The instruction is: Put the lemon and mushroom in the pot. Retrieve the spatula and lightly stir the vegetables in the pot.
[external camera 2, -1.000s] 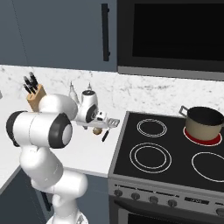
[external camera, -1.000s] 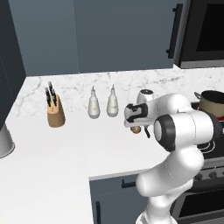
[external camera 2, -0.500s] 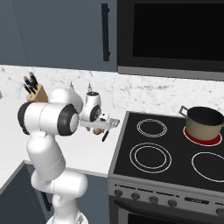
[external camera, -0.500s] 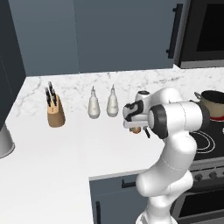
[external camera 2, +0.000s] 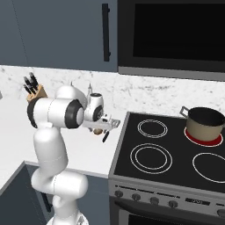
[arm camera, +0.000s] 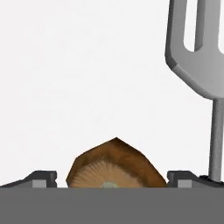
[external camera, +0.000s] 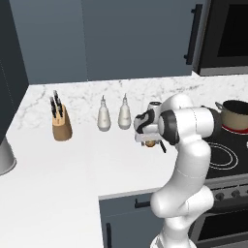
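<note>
The brown-tan mushroom [arm camera: 114, 164] lies on the white counter between my gripper's [arm camera: 116, 179] two dark fingertips, which stand open on either side of it. From the base cameras the gripper [external camera: 147, 139] [external camera 2: 98, 128] hangs low over the mushroom [external camera: 151, 144] [external camera 2: 99, 131], close to the stove's left edge. The spatula [arm camera: 197, 52] lies just to the right of the mushroom, with its silver slotted head [external camera 2: 115, 123] and black handle [external camera 2: 105, 137]. The tan pot [external camera: 236, 114] [external camera 2: 204, 125] stands on the red-glowing back burner. The lemon is out of view.
A knife block [external camera: 60, 124] [external camera 2: 35, 90] and two white bottles [external camera: 103, 117] [external camera: 125, 115] stand along the back of the counter. A metal vessel [external camera: 4, 157] sits at the far left. The black stove [external camera 2: 167, 154] has three unlit burners.
The arm's elbow has swung in and the forearm has folded while the hand stayed over the mushroom and settled a little lower. Mushroom, spatula and pot have not moved.
</note>
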